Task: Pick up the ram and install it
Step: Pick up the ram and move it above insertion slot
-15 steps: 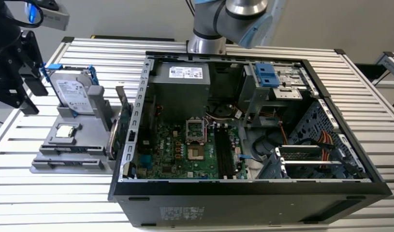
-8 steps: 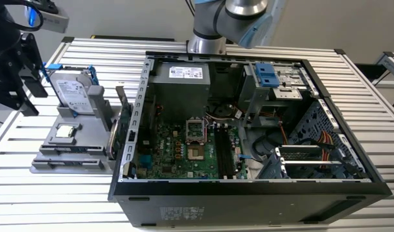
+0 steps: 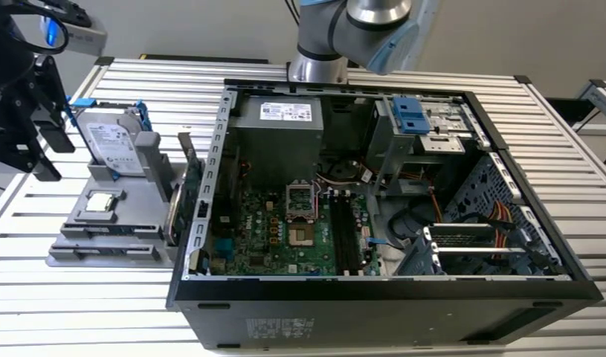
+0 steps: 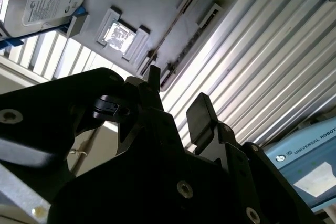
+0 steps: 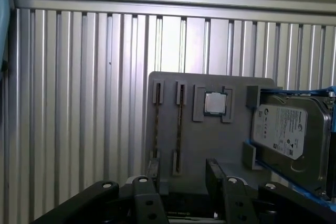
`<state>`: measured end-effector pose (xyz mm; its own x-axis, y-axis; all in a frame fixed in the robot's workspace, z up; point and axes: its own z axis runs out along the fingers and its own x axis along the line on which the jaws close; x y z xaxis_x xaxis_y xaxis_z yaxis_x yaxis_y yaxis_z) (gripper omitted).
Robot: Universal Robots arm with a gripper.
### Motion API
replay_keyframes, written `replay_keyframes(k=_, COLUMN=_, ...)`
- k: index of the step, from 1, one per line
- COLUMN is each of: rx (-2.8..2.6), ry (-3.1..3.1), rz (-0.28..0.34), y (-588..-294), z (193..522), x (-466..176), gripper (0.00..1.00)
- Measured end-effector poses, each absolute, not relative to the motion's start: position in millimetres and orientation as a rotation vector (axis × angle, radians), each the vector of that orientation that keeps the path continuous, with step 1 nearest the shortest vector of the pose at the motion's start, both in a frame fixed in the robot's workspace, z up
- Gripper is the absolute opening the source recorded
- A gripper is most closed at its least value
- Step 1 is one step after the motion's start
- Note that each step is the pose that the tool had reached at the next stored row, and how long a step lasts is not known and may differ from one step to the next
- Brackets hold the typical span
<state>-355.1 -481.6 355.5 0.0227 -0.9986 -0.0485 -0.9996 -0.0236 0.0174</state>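
Note:
Two thin dark ram sticks stand on edge in slots of a grey holder, one ram beside the other. In the second wrist view the ram shows as a thin line on the holder. In the exterior view a ram stands at the holder's side nearest the camera. My gripper is open with nothing between its fingers. It hangs apart from the holder, at the exterior view's left, its fingertips pointing down.
The holder also carries a silver hard drive with blue bracket and a small square processor chip. The open computer case lies at the exterior view's right of the holder, with long black memory slots on its motherboard. Ribbed aluminium table all around.

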Motion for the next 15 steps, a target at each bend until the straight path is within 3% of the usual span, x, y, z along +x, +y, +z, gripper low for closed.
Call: replay_keyframes(k=15, rx=-2.23, ry=2.181, rz=0.073, y=-481.6, z=348.1, x=-355.8, gripper=1.0)
